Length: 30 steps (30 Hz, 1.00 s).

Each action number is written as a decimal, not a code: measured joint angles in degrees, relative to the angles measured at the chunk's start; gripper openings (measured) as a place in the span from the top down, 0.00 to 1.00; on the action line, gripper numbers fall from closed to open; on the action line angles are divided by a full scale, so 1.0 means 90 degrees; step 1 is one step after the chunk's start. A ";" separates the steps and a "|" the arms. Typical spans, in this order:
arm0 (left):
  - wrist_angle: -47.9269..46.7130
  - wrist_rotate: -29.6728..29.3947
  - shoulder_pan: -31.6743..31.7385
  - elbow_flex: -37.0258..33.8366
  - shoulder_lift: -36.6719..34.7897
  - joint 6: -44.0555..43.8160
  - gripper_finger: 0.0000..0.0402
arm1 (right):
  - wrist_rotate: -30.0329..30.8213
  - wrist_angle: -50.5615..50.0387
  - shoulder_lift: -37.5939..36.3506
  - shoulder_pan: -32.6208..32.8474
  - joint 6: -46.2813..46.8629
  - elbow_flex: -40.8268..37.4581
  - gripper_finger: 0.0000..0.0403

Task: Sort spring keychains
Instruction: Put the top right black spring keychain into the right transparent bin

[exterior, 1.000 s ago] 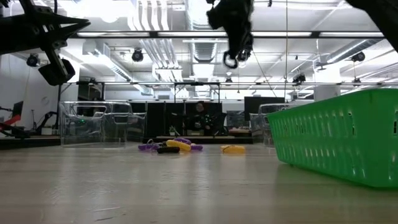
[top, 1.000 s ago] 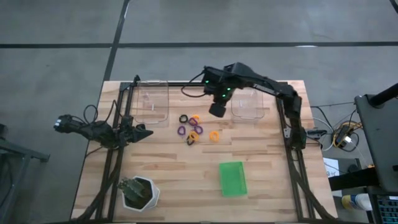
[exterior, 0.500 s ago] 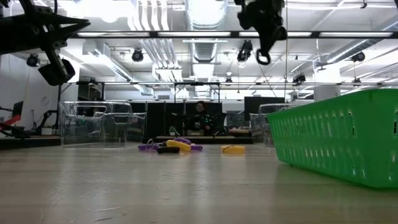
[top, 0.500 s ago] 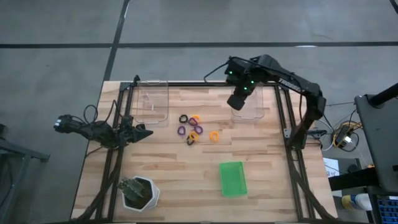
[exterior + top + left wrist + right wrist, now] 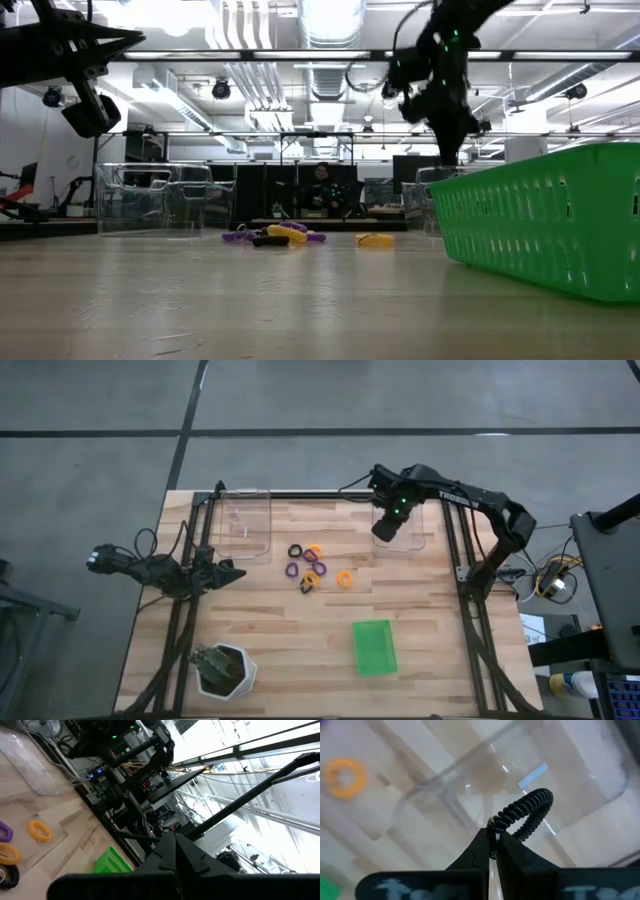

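Several spring keychains, black, purple and orange-yellow, lie in a loose cluster point(image 5: 310, 567) on the wooden table, mid-table toward its far side; the low view shows them as a flat heap point(image 5: 275, 236). My right gripper point(image 5: 383, 532) hangs over the right clear bin point(image 5: 402, 525), shut on one black spring keychain point(image 5: 527, 812). In the low view that gripper point(image 5: 447, 140) points down behind the green tray. My left gripper point(image 5: 235, 572) waits shut by the table's left edge, left of the cluster. My right gripper pinches the black keychain between its two fingertips at the end of the coil where a small metal ring point(image 5: 493, 826) sits. The fingers come from above, pointing down. The coiled loop juts out past the fingertips, lifted clear above the bin's clear floor.
A second clear bin point(image 5: 246, 525) stands at the far left of the table. The green tray point(image 5: 374, 647) sits near the front, right of centre, and fills the right of the low view point(image 5: 540, 215). A potted plant point(image 5: 223, 668) stands at the near left corner.
My right gripper has carried the black keychain from above the cluster toward the table's right, over the right clear bin, and has come down lower there. It has stayed shut on the keychain. The cluster on the table has not moved.
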 joint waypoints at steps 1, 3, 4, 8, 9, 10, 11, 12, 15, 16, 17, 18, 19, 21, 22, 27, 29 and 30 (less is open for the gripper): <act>0.0000 0.0000 0.0002 0.0000 0.0000 0.0000 1.00 | -0.0013 0.0178 0.0000 -0.0082 -0.0007 -0.0195 0.98; 0.0000 0.0000 0.0002 0.0000 0.0000 0.0006 1.00 | -0.0045 0.0565 0.0004 -0.0256 0.0004 -0.0560 0.98; 0.0000 -0.0002 0.0002 0.0000 0.0000 0.0007 1.00 | -0.0106 0.0756 0.0006 -0.0354 0.0018 -0.0728 0.98; 0.0000 -0.0002 0.0002 0.0000 0.0000 0.0007 1.00 | -0.0303 0.1413 0.0012 -0.0670 0.0201 -0.1294 0.98; 0.0000 0.0000 0.0002 0.0000 0.0002 0.0007 1.00 | -0.0309 0.1495 0.0012 -0.0725 0.0246 -0.1399 0.98; 0.0000 -0.0002 0.0001 0.0000 0.0000 0.0007 1.00 | -0.0309 0.1548 0.0012 -0.0764 0.0271 -0.1488 0.98; -0.0002 -0.0002 0.0001 0.0001 0.0000 0.0006 1.00 | -0.0304 0.1573 0.0014 -0.0797 0.0282 -0.1556 0.98; 0.0000 -0.0002 0.0002 0.0000 0.0000 0.0006 1.00 | -0.0287 0.1582 0.0015 -0.0812 0.0288 -0.1605 0.98; 0.0000 -0.0002 0.0002 0.0000 0.0000 0.0005 1.00 | -0.0287 0.1612 0.0015 -0.0806 0.0314 -0.1706 0.96; 0.0000 -0.0002 0.0002 0.0002 0.0002 0.0007 1.00 | -0.0287 0.1621 0.0015 -0.0805 0.0322 -0.1738 0.95; -0.0002 -0.0007 0.0000 0.0000 0.0002 0.0007 1.00 | -0.0287 0.1646 0.0015 -0.0801 0.0328 -0.1769 0.95; -0.0002 -0.0038 0.0000 0.0000 0.0000 0.0017 1.00 | -0.0284 0.1705 0.0015 -0.0801 0.0328 -0.1800 0.95; -0.0001 -0.0069 0.0001 0.0001 0.0000 0.0021 1.00 | -0.0285 0.1736 0.0015 -0.0801 0.0334 -0.1822 0.95; -0.0002 -0.0128 0.0002 0.0000 0.0001 0.0022 1.00 | -0.0243 0.1751 0.0015 -0.0801 0.0363 -0.1849 0.95; 0.0000 -0.0154 0.0002 0.0000 0.0000 0.0022 1.00 | -0.0180 0.1782 0.0015 -0.0801 0.0357 -0.1856 0.94; -0.0002 -0.0158 0.0001 0.0001 0.0002 0.0022 1.00 | 0.0228 0.1845 0.0015 -0.0798 0.0379 -0.1808 0.91; -0.0002 -0.0158 0.0001 0.0000 0.0000 0.0023 1.00 | 0.0240 0.1852 0.0015 -0.0798 0.0338 -0.1754 0.86; 0.0000 -0.0158 0.0000 0.0000 0.0002 0.0024 1.00 | 0.0239 0.1853 0.0015 -0.0798 0.0330 -0.1730 0.82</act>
